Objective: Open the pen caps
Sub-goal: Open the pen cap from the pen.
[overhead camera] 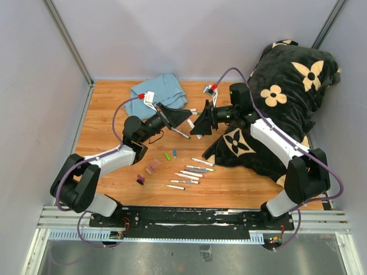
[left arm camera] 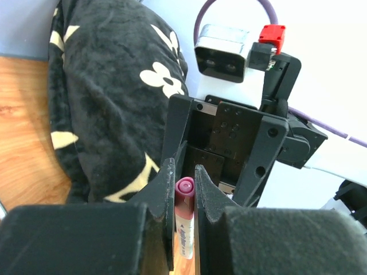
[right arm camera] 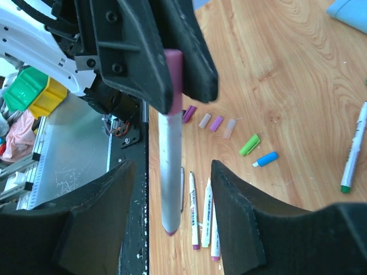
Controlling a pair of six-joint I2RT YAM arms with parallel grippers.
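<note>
In the left wrist view my left gripper (left arm camera: 184, 172) is shut on the pink cap (left arm camera: 184, 188) of a pen, whose white barrel runs down between the fingers. The right wrist view shows that barrel (right arm camera: 171, 166) hanging between the open fingers of my right gripper (right arm camera: 172, 212), which do not touch it. In the top view the two grippers (overhead camera: 186, 119) (overhead camera: 200, 123) face each other above the table's middle. Loose pen caps lie on the wood: green (overhead camera: 167, 155), blue (overhead camera: 175, 153), purple (overhead camera: 140, 179) and others. Several uncapped pens (overhead camera: 192, 172) lie beside them.
A black flowered cushion (overhead camera: 287, 97) fills the right side of the table. A blue cloth (overhead camera: 157, 94) lies at the back left. One uncapped pen (right arm camera: 352, 149) lies apart from the row. Grey walls close the table's back and sides.
</note>
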